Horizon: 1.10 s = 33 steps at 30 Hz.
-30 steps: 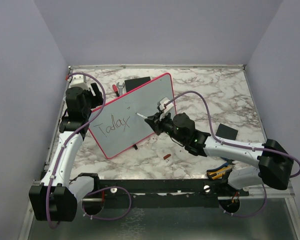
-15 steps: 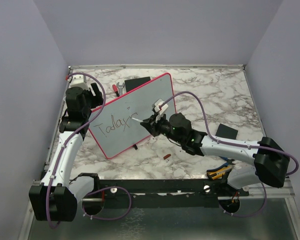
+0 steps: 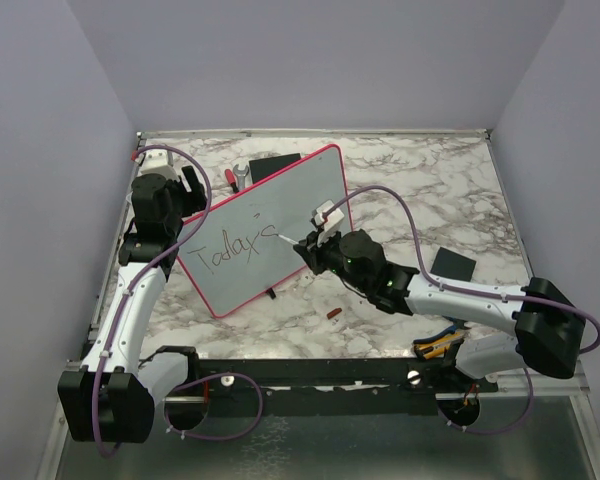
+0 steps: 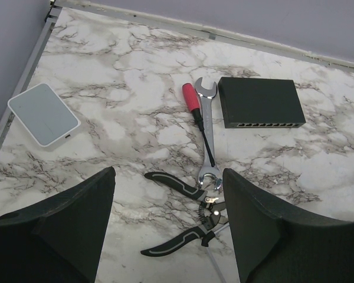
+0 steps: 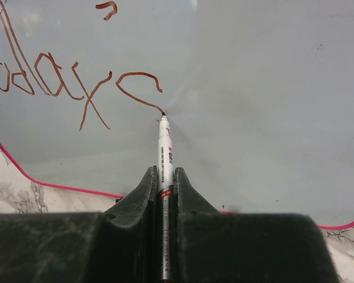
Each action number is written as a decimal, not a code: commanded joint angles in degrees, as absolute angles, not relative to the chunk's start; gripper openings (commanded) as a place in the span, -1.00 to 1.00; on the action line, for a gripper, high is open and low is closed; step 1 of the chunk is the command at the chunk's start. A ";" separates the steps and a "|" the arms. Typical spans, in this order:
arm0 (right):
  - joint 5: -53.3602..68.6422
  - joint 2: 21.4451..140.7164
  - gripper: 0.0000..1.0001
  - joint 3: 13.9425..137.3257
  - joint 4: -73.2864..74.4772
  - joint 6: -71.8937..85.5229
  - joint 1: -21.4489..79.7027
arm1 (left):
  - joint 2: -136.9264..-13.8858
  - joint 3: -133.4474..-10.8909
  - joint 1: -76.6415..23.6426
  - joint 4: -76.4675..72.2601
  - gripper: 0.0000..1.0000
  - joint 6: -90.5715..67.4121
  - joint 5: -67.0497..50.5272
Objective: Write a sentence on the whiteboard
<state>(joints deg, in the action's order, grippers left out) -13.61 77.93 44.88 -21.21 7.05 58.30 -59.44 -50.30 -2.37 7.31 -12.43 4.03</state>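
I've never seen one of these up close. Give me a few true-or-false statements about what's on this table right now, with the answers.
1. The right gripper clamps a marker. True.
2. The marker's tip touches the whiteboard. True.
3. The whiteboard's frame is blue. False: it is pink-red.
4. The left gripper holds the wrench. False: it is open and empty; the wrench lies on the table.

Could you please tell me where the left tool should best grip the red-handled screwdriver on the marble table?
Grip the red-handled, black-shafted screwdriver by its handle, probably from above, closing across its width: it lies flat, the handle is its bulkiest part, and the shaft runs against the silver open-ended spanner.
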 commanded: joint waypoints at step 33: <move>-10.80 72.36 -0.99 41.83 -19.04 7.30 60.21 | -58.87 -48.69 -2.55 8.67 0.48 -12.45 2.46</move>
<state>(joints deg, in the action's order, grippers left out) -8.67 74.81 42.68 -20.01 6.98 60.01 -59.44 -50.19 -2.37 7.31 -12.43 3.90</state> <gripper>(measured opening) 0.102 0.743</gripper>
